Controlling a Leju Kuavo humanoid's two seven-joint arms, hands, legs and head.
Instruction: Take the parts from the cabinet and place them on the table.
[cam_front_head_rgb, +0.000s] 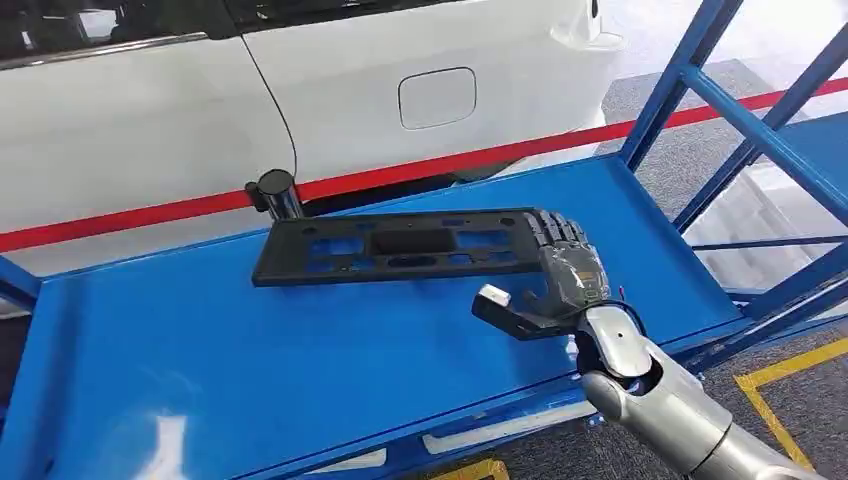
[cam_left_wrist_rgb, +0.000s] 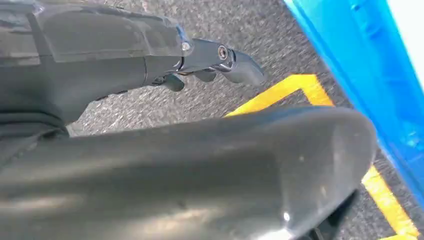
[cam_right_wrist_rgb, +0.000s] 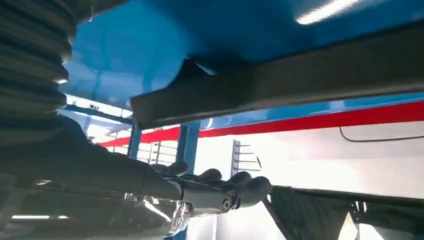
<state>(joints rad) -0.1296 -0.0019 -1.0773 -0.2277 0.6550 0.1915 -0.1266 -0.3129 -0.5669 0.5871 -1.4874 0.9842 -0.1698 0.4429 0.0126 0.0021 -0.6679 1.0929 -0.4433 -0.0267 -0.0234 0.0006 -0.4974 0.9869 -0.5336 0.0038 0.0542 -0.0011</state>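
The right robot hand (cam_front_head_rgb: 560, 275), dark and many-fingered on a silver arm (cam_front_head_rgb: 670, 405), lies over the right end of a long flat black plastic panel with rectangular cut-outs (cam_front_head_rgb: 390, 246). Its fingers (cam_front_head_rgb: 553, 228) rest across the top of that end, while the thick thumb (cam_front_head_rgb: 505, 308) with a pale tip sticks out towards the left, apart from the panel's near edge. The head view does not settle whether the hand grips the panel or only rests on it. In the right wrist view the same hand (cam_right_wrist_rgb: 210, 187) shows its dark fingers stretched out side by side, with the panel's edge (cam_right_wrist_rgb: 280, 85) running as a dark bar just beside them against the blue surface.

The panel lies flat on the glossy blue metal worktop (cam_front_head_rgb: 250, 370), slightly askew, towards the far side. Just beyond its left end stands a short black cylindrical post (cam_front_head_rgb: 275, 193), close to the panel's corner. Blue steel frame bars (cam_front_head_rgb: 740, 110) rise at the right of the worktop. Behind it runs a red barrier belt above the ground, and beyond that the white body of a car (cam_front_head_rgb: 330, 80) with a fuel flap (cam_front_head_rgb: 437, 97).

The left robot hand (cam_left_wrist_rgb: 220, 60) hangs above grey speckled floor (cam_left_wrist_rgb: 150, 105) marked with yellow lines (cam_left_wrist_rgb: 280, 92), its dark fingers held out nearly straight with nothing in them.
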